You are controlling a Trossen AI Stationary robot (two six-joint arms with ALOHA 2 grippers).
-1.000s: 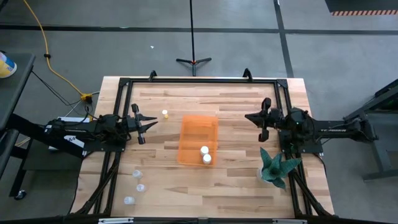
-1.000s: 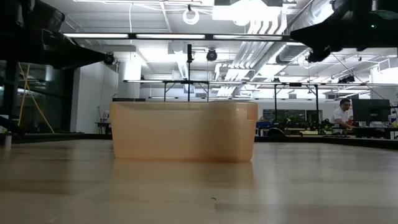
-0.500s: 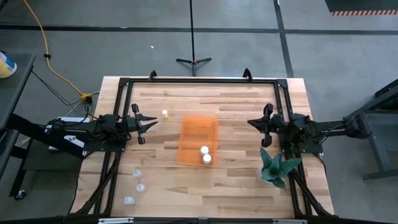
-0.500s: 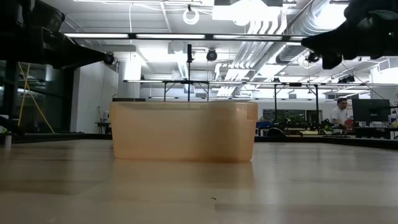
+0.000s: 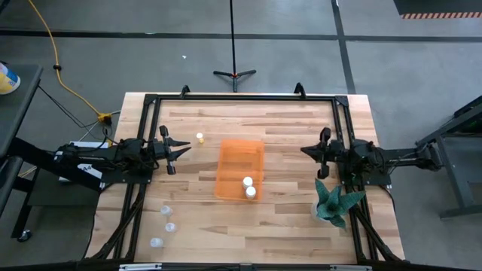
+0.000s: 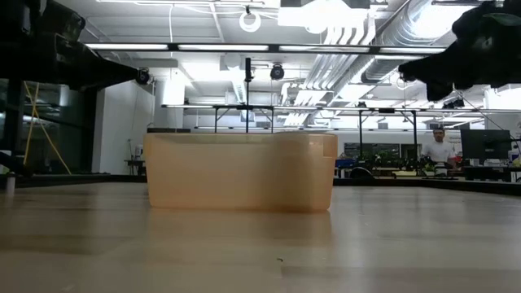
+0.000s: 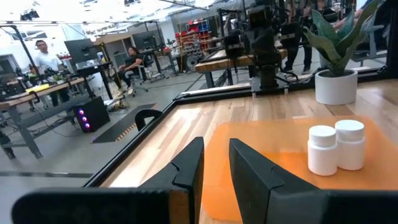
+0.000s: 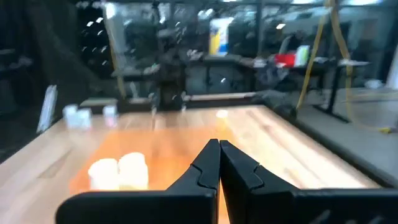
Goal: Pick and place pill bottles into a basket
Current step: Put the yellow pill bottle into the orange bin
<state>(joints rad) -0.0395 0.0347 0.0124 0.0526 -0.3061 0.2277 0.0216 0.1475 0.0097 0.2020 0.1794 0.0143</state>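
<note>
2 pill bottles point(image 5: 248, 187) stand in the orange basket point(image 5: 239, 154); 4 wait outside on the surface point(image 5: 286, 120). The left pincer point(image 5: 183, 147), slightly parted and empty, should approach the yellowish bottle point(image 5: 200, 138) squarely. The right pincer point(image 5: 305, 150) is closed, empty.

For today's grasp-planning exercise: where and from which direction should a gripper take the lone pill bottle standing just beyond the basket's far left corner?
Grip the pill bottle across its round body just under the cap, descending from above. It stands upright, clear of the basket, and the left gripper is nearest.
</note>
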